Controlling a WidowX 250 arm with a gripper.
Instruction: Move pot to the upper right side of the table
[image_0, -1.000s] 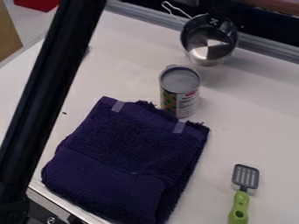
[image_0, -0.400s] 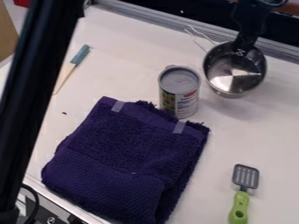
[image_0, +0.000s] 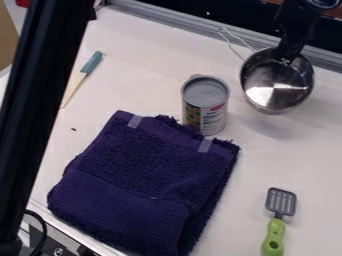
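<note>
Because the pot (image_0: 276, 92) looks like thin, polished metal, it should prove stiff and fairly light for its size, though its smooth wall may be slippery. The tool (image_0: 287, 56) is closed narrowly on its rim (image_0: 244, 70), at the far side, near the upper right of the worktop (image_0: 143, 60). A soft shadow lies apart from the base, so the pot is probably raised a little. That rim is the sensible place to take hold: a thin edge to pinch, where the curved body would give little purchase. The wire handle (image_0: 231, 48) (sticking out toward the upper left) looks too slender for a firm grip, and could swing the pot around if pulled. With the weight hanging off one side, it may tip, so set it down gently, well clear of the can (image_0: 205, 107)
</note>
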